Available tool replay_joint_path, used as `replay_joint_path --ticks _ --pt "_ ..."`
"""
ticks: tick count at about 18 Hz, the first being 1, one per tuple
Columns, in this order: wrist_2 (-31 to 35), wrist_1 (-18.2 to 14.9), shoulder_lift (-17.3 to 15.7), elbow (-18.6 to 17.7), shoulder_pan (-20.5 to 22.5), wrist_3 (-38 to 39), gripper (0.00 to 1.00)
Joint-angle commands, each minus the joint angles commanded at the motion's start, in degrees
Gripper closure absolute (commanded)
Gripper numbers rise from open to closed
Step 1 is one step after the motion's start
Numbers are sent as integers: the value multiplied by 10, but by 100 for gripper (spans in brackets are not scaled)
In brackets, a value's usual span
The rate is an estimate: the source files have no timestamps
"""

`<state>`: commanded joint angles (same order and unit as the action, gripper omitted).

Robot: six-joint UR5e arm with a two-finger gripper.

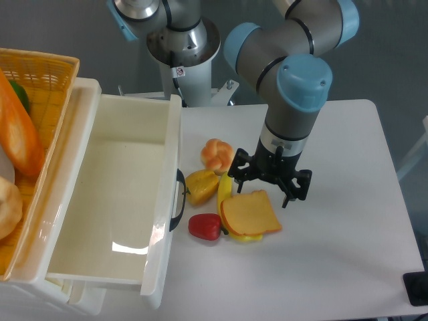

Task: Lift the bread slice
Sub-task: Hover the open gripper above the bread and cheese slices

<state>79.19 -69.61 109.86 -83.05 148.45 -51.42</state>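
Bread slice lying flat at 6 o'clock from the gripper, leaning on the banana. Jaws spread wide, holding nothing. Best to come down slowly, pinch both crust sides, skip the bun at 10 o'clock.

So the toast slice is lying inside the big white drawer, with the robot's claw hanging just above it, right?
Not quite. The fixed camera shows the bread slice lying on the white table, to the right of the open white drawer, partly on top of a yellow toy. The end effector hangs high above its far edge.
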Motion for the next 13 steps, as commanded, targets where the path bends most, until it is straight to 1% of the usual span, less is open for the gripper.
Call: replay_joint_path --ticks 3,4,6,7,8,11,13 --pt "11 4 1 -1 -1 -18 0" --pt "12 11 2 -2 -1 -17 0" --pt "19 36 4 -23 -3 -12 0" --pt "31 57 8 -32 -5 -11 0" --pt "41 67 10 -38 -5 -4 0" --pt "43 71 18 -41 -6 20 0" --pt "43 90 25 -47 -7 19 0"
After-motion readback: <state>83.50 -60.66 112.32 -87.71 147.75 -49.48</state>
